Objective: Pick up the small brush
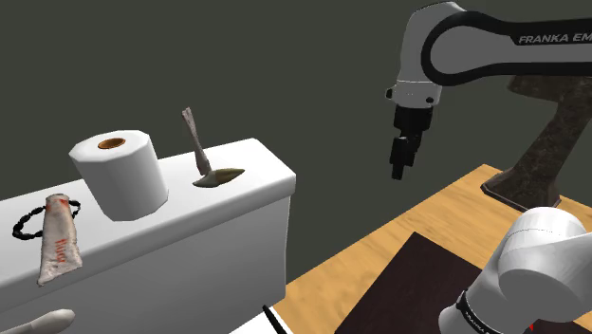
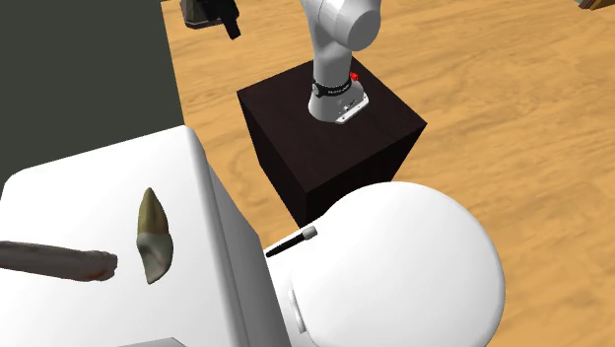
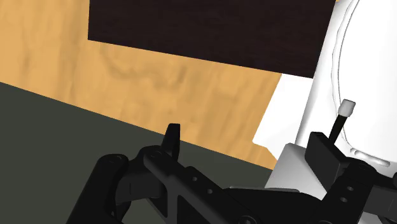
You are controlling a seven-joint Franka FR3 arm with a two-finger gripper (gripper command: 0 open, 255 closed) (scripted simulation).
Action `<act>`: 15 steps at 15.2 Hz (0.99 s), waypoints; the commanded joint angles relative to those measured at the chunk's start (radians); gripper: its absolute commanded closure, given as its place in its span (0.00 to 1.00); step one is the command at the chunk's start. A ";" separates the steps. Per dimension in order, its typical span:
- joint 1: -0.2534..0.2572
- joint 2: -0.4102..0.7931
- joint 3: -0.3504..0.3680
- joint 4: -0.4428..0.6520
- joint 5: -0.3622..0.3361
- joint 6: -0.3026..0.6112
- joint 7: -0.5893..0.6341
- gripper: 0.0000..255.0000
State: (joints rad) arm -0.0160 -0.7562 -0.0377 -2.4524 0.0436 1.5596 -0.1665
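The gripper (image 1: 398, 169) is hanging in the air off the end of the white arm (image 1: 493, 47), fingers pointing down, well above the wooden floor (image 1: 379, 247). It is released: in the wrist view its 2 black fingers (image 3: 172, 137) are standing wide apart with nothing between them, only floor, dark wall and part of the white toilet showing in the gap.

The brush (image 2: 293, 242), a thin black stick with a white tip, is lying at the back of the white toilet lid (image 2: 414, 286), just beside the tank (image 2: 212, 227), its white tip pointing toward the stand (image 2: 335, 148). In the wrist view the brush (image 3: 340, 118) is showing just past 1 finger, resting on the lid (image 3: 369, 76) and not touching the gripper (image 3: 247, 133). In the second exterior view the gripper (image 2: 225, 20) is sitting at the top edge, well apart from the brush, with the dark stand between them.

On top of the tank (image 1: 237, 190) 4 other things are sitting: a paper roll (image 1: 114, 171) standing upright, a crumpled tube (image 1: 59, 237) lying near it toward the shoulder view's left, a black beaded bracelet by the tube, and a tool (image 1: 204, 161) with a tan head resting on the tank and its handle tilting upward. The arm's white base (image 2: 337, 94) is standing on the stand.
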 commanded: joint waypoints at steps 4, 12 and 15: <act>0.021 0.000 0.063 -0.064 0.040 0.072 0.073 0.00; 0.086 0.087 0.242 -0.174 0.144 0.292 0.267 0.00; 0.106 0.156 0.311 -0.189 0.175 0.383 0.341 0.00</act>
State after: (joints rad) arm 0.0829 -0.6177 0.2508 -2.6339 0.2077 1.9140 0.1480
